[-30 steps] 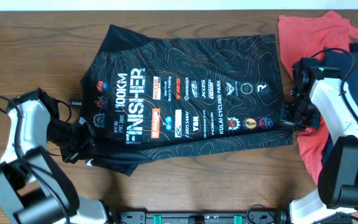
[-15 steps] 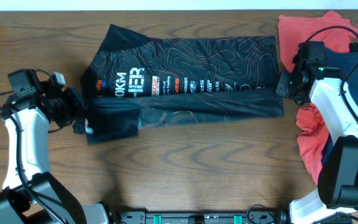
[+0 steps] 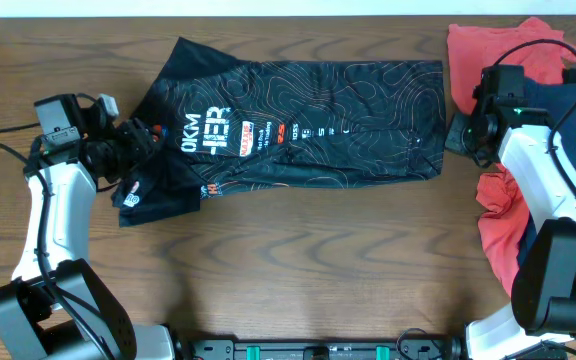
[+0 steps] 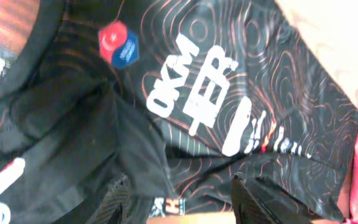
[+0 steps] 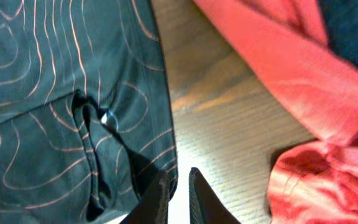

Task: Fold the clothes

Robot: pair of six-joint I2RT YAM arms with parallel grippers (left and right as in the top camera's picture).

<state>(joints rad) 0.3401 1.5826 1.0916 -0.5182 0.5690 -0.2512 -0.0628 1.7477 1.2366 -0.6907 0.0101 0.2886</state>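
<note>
At the jersey's collar end, the left pincer (image 4: 185, 186) stands wide, one finger on either side of a fold of black cloth and gripping none of it. At the opposite end the right pincer (image 5: 176, 180) is only narrowly parted. Bare wood shows in the slit between its fingers, and the hem corner lies just beside them, not held. Each arm sits at one end of the garment, which looks like the way to carry a long edge over evenly and then let it drop.

Between them the jersey (image 3: 308, 130) lies lengthwise across the far middle of the worktop (image 3: 318, 260). Its near edge seems doubled over, since the big white lettering and the row of logos are cut off along a straight crease. One sleeve hangs out in a rumpled lump at the near left corner, so I judge the fold is unfinished.

Beyond the right pincer, a coral garment (image 3: 498, 50) and a navy one (image 3: 568, 100) are heaped near the right edge, apart from the jersey.

Dark brown wood grain covers the worktop, and cables trail by both arms. A pale strip runs beyond the far edge; nothing more of the room shows.
</note>
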